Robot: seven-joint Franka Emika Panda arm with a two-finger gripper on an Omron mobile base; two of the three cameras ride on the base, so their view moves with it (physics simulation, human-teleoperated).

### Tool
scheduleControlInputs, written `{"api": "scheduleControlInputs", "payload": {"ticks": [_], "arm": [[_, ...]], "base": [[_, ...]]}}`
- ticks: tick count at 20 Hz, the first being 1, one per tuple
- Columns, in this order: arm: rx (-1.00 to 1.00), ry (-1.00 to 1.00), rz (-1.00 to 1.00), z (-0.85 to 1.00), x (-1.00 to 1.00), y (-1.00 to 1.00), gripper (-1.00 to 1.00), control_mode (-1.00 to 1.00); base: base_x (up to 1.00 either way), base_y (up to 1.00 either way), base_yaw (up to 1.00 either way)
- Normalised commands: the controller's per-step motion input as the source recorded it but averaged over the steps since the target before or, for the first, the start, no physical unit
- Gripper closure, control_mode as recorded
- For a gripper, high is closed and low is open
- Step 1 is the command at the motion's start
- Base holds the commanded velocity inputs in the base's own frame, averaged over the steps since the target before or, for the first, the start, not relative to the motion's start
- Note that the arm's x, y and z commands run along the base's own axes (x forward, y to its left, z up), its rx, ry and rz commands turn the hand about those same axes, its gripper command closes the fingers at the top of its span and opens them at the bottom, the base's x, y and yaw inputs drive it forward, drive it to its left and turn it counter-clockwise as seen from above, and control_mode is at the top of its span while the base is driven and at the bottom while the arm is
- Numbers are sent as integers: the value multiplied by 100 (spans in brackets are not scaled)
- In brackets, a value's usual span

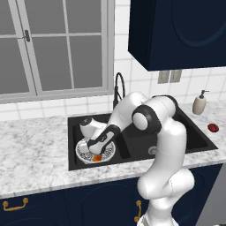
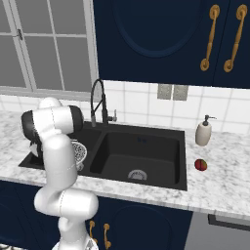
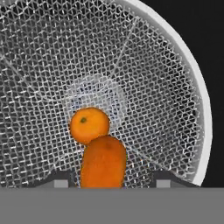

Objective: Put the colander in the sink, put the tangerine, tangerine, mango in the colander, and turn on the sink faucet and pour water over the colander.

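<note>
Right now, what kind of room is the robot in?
A kitchen, it seems: a matte black double-basin sink set in a speckled marble counter, a tall black gooseneck faucet, and navy cupboards with gold handles.

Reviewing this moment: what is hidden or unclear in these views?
- Left base view: the arm covers most of the colander, and the gripper is too small to show whether it is open.
- Hand view: the bottom edge cuts off the nearer tangerine; whether the fingertips touch it is unclear.
- Right base view: the arm hides most of the colander.
- The mango on the counter is too small for detail.
</note>
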Motion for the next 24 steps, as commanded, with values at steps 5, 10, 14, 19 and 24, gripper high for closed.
{"api": "scheduleControlInputs", "payload": {"ticks": [5, 10, 14, 19, 24], "arm": [[0, 0, 0, 22, -1, 0, -100, -100], [12, -6, 0, 96, -46, -6, -100, -100], [22, -2, 0, 100, -71, -32, -100, -100], [22, 0, 0, 100, -91, -72, -100, -100], [5, 0, 0, 95, -89, -94, -100, -100]], "base": [[0, 0, 0], [0, 0, 0], [0, 0, 0], [0, 0, 0], [0, 0, 0]]}}
